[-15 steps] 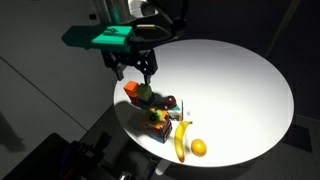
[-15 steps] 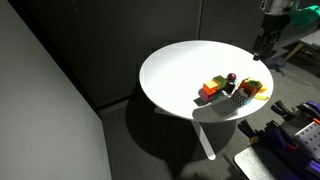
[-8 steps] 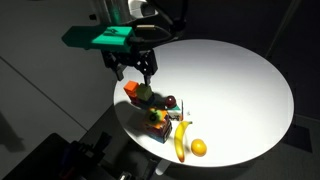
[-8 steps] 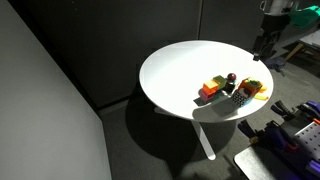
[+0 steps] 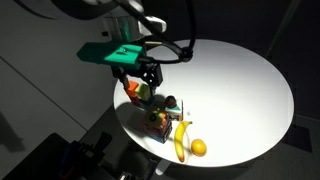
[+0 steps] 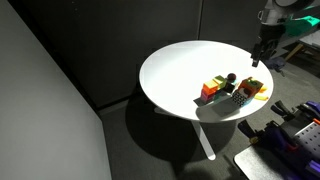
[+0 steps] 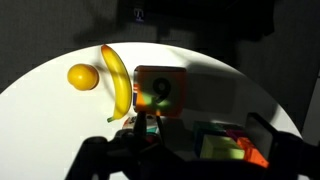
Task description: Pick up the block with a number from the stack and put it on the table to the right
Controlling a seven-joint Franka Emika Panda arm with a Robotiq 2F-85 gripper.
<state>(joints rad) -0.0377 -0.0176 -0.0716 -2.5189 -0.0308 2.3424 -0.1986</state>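
Observation:
The block with a number (image 7: 160, 91) shows a yellow-green face with a dark digit and orange sides. In the wrist view it sits on top of a bluish-white cube that is mostly hidden under it. In an exterior view the stack (image 5: 159, 122) stands near the table's front edge. My gripper (image 5: 144, 78) is open and empty. It hovers well above the plain orange and green cubes (image 5: 137, 93), up and to the left of the stack. In the wrist view its dark fingers (image 7: 190, 152) frame the plain green cube (image 7: 222, 146).
A banana (image 7: 118, 80) and an orange fruit (image 7: 83, 76) lie beside the stack on the round white table (image 5: 240, 80). A dark round object (image 5: 170, 102) sits by the cubes. The table edge is close in front of this cluster (image 6: 232, 92).
The arm has moved down and slightly right, closer to the cubes. The gripper stays open and no object has moved.

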